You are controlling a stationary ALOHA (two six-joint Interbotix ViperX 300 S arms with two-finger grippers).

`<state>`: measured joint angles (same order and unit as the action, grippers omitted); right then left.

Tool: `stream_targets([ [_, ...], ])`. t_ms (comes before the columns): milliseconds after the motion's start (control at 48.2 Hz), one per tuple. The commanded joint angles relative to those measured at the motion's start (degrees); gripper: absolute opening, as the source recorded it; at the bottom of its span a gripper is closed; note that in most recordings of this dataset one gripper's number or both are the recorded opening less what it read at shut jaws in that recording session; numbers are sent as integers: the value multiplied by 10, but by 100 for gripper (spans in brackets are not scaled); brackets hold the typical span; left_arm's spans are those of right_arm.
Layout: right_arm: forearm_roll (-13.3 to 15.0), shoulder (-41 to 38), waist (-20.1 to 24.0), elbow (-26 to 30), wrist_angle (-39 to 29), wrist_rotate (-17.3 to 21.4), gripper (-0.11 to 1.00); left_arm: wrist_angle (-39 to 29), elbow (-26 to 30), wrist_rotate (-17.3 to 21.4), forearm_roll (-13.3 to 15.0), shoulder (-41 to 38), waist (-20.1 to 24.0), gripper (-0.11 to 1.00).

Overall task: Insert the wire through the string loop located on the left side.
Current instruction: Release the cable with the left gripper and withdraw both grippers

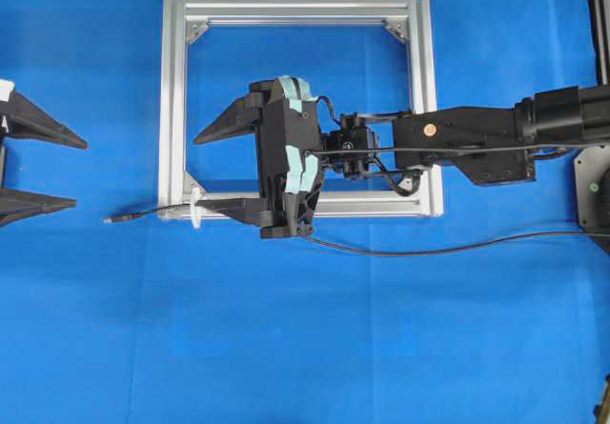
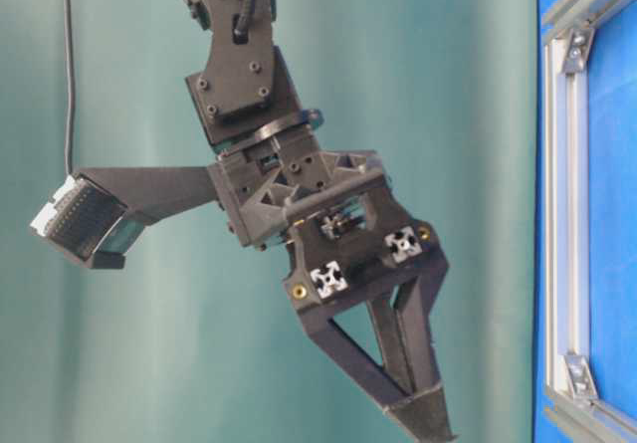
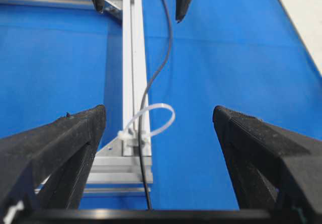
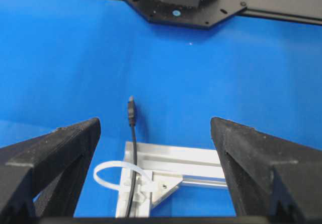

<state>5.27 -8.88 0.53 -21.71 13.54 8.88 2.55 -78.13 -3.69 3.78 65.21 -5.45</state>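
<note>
The thin black wire [image 1: 429,250] comes in from the right and runs along the near rail of the silver frame [image 1: 172,100]. It passes through the small white string loop [image 1: 195,209] at the frame's near left corner. Its plug tip [image 1: 116,219] lies on the blue mat just left of the frame. In the left wrist view the wire [image 3: 151,83] threads the loop [image 3: 163,114]. The right wrist view shows the plug [image 4: 132,108] beyond the loop [image 4: 108,174]. My right gripper [image 1: 197,172] hovers open over that corner, holding nothing. My left gripper [image 1: 80,171] stands open at the left edge.
The right arm [image 1: 477,138] stretches across the frame from the right. Blue mat [image 1: 286,348] covers the table. Corner brackets [image 1: 396,31] sit inside the frame. A black base plate [image 4: 176,2] lies beyond the plug in the right wrist view.
</note>
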Motion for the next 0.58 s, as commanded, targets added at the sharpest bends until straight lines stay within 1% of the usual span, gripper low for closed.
stream_targets([
  [0,-2,20,-1,6,2,1,92,2,11,1,-2,-7,2,82],
  [394,-2,20,-1,6,2,4,92,2,11,2,-2,-7,2,82],
  [560,-9,20,-1,5,2,4,92,2,11,2,-3,-7,2,82],
])
